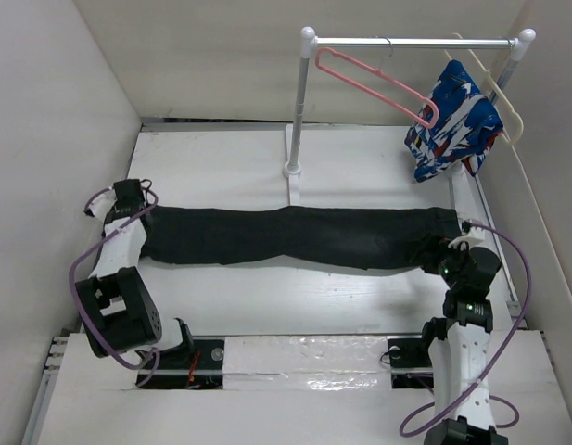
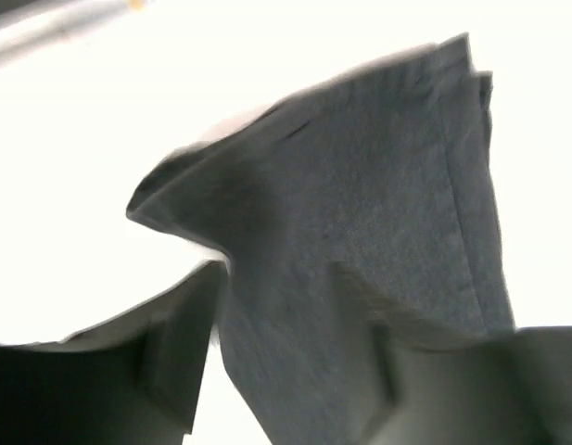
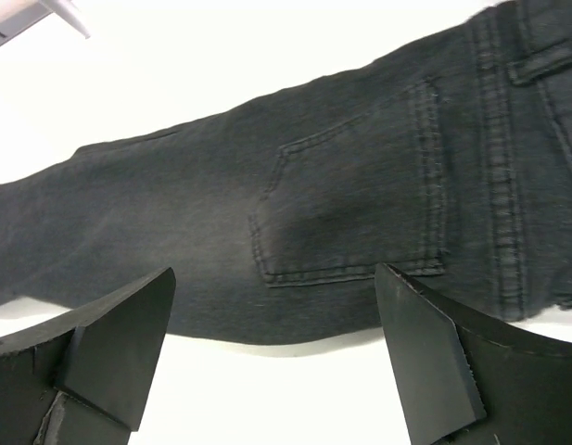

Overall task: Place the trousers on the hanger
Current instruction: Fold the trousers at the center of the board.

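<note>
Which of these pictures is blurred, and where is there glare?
Left wrist view: the trousers are smeared by blur. Right wrist view: sharp, the pocket stitching is clear. Top view: sharp, with glare on the shiny strip near the bottom edge.

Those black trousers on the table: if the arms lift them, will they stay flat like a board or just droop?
Probably droop: the trousers lie limp and flat on the table, and the leg end is crumpled. The stitched seams and pocket suggest denim-like cloth, so they are likely heavyish and not slippery.
</note>
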Motion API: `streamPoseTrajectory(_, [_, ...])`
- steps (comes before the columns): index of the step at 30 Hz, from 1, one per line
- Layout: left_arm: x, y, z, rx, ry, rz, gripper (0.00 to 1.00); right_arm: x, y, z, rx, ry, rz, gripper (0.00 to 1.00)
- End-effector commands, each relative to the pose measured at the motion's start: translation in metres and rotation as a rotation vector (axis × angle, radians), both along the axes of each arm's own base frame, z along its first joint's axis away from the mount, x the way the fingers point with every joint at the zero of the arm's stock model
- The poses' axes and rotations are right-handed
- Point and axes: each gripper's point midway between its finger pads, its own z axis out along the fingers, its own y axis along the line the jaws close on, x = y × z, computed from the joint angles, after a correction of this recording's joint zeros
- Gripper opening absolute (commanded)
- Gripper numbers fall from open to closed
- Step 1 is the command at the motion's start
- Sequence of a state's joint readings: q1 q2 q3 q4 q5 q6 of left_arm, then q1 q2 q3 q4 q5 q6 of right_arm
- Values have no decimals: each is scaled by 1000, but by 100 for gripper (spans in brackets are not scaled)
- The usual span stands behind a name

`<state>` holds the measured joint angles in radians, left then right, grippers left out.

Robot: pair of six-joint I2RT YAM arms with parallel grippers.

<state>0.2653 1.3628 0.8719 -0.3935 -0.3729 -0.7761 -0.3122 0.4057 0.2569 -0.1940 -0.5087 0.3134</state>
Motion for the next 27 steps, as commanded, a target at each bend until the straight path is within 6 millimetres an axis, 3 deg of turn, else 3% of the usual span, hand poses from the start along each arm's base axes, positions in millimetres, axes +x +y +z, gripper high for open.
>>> streamPoseTrajectory(1, [5, 17, 51, 91, -78, 7, 51, 6, -8, 14, -16, -15, -39, 95])
streamPoseTrajectory(4, [29, -6, 102, 105, -261, -116, 56, 11, -13, 14, 5, -3, -78, 96])
streamPoseTrajectory(8, [56, -80, 144, 48, -460, -347, 49, 21, -32, 11, 40, 41, -198, 97])
streamPoseTrajectory(9, [63, -114, 151, 24, -503, -439, 40, 23, -41, 11, 35, 47, -242, 97])
streamPoseTrajectory(11, [63, -151, 161, -23, -559, -530, 30, 23, -59, 13, 25, 51, -322, 98])
streamPoseTrajectory(12, [62, -189, 163, -57, -597, -626, 23, 24, -77, 20, -5, 47, -401, 98])
streamPoseTrajectory(15, [52, -242, 166, -134, -687, -746, 5, 15, -122, 34, -52, 67, -612, 100])
streamPoseTrajectory(16, [41, -271, 167, -172, -711, -822, 1, 13, -130, 35, -57, 71, -653, 100])
streamPoseTrajectory(19, [25, -318, 159, -238, -751, -945, 0, 0, -156, 24, -43, 119, -780, 97])
streamPoseTrajectory(23, [5, -355, 141, -258, -752, -1062, 0, -7, -170, -4, 15, 166, -849, 96])
streamPoseTrajectory(25, [-4, -364, 128, -208, -728, -1093, 0, -1, -166, -11, 71, 170, -812, 97])
streamPoseTrajectory(26, [-5, -363, 124, -165, -722, -1075, 0, -1, -166, -27, 101, 210, -814, 98])
streamPoseTrajectory(27, [-17, -375, 120, -155, -702, -1117, 0, 4, -164, -28, 138, 205, -795, 98])
